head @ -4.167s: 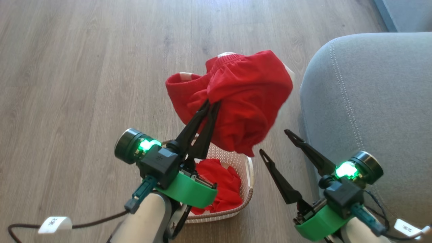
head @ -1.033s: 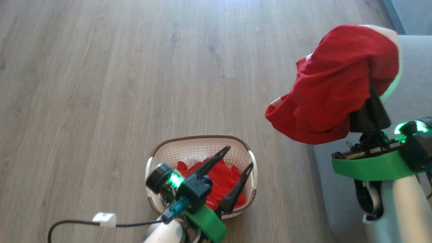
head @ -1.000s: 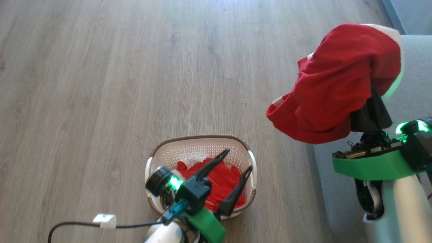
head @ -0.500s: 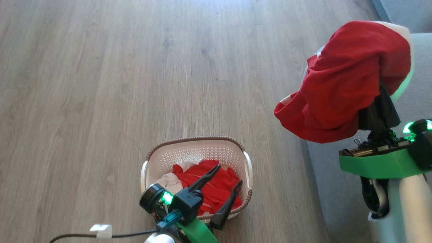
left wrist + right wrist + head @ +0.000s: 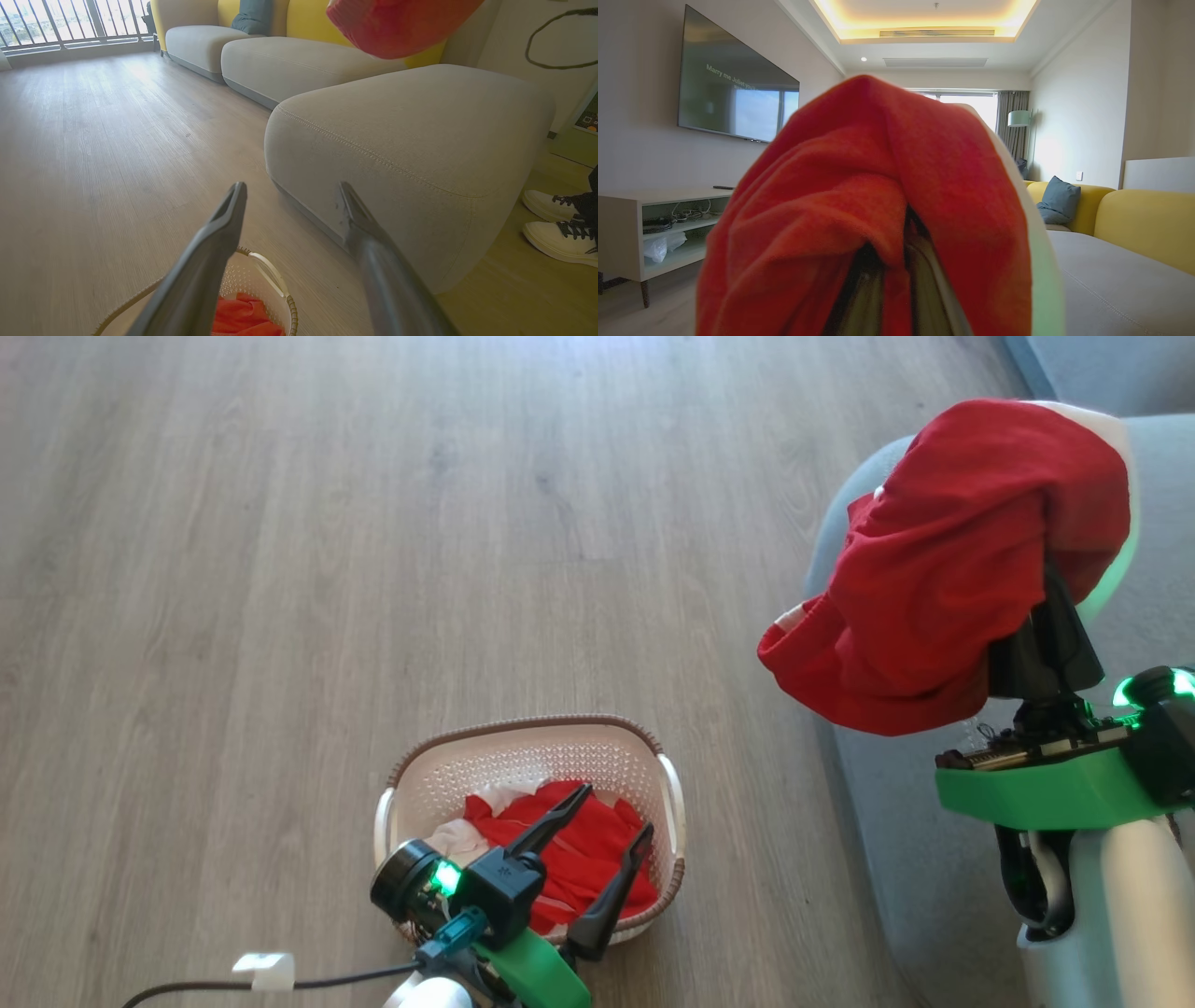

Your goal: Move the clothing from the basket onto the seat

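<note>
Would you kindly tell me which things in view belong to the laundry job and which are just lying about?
Job: red garment, clamped in the right gripper; basket; more clothing inside it; grey seat; open left gripper.
Lying about: television; blue cushion; yellow sofa back; a person's white shoes.

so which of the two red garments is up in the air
The garment draped over the shut right gripper, above the edge of the seat. The other garment lies in the basket, below the open left gripper.
</note>
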`<state>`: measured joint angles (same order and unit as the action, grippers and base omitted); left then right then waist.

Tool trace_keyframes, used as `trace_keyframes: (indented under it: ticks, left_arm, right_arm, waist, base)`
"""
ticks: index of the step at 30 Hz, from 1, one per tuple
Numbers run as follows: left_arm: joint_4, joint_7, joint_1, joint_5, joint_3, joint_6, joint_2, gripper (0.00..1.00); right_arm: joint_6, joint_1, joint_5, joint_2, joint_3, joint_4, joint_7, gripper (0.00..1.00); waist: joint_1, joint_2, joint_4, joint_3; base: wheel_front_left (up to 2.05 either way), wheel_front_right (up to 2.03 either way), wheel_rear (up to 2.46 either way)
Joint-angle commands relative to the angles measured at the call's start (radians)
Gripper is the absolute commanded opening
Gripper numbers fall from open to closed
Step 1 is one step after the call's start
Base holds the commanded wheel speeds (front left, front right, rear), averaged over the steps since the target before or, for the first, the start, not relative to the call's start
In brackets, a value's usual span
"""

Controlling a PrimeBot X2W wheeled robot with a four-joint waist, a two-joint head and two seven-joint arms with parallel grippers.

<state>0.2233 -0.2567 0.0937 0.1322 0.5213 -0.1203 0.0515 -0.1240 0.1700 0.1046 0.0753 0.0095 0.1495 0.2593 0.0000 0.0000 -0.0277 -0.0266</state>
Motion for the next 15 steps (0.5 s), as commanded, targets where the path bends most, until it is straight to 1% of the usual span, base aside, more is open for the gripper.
trace_keyframes:
  ticks: [1,6,10,11,15]
  left_arm:
    - [-0.029,-0.005,0.021,-0.004,-0.029,-0.001,-0.001,1.0]
    - [-0.031,-0.005,0.031,-0.005,-0.023,-0.001,-0.001,1.0]
    - [-0.033,-0.005,0.04,-0.004,-0.019,0.002,-0.001,1.0]
    - [-0.033,-0.005,0.04,-0.004,-0.019,0.002,-0.001,1.0]
    - [-0.032,-0.005,0.046,-0.007,-0.017,0.002,-0.001,1.0]
  right_arm:
    - [-0.007,0.029,-0.01,0.016,0.021,0.03,0.002,0.0]
    - [-0.007,0.032,-0.019,0.02,0.007,0.031,0.002,0.0]
    - [-0.007,0.034,-0.023,0.023,-0.011,0.033,0.002,0.0]
    - [-0.007,0.034,-0.023,0.023,-0.011,0.033,0.002,0.0]
    - [-0.007,0.035,-0.025,0.021,-0.034,0.035,0.002,0.0]
  waist:
    - [0.0,0.0,-0.014,-0.005]
    - [0.0,0.0,-0.054,-0.017]
    - [0.0,0.0,-0.102,-0.027]
    - [0.0,0.0,-0.102,-0.027]
    - [0.0,0.0,-0.163,-0.035]
  base:
    - [0.0,0.0,0.0]
    - [0.0,0.0,0.0]
    - [0.0,0.0,0.0]
    - [0.0,0.0,0.0]
    - [0.0,0.0,0.0]
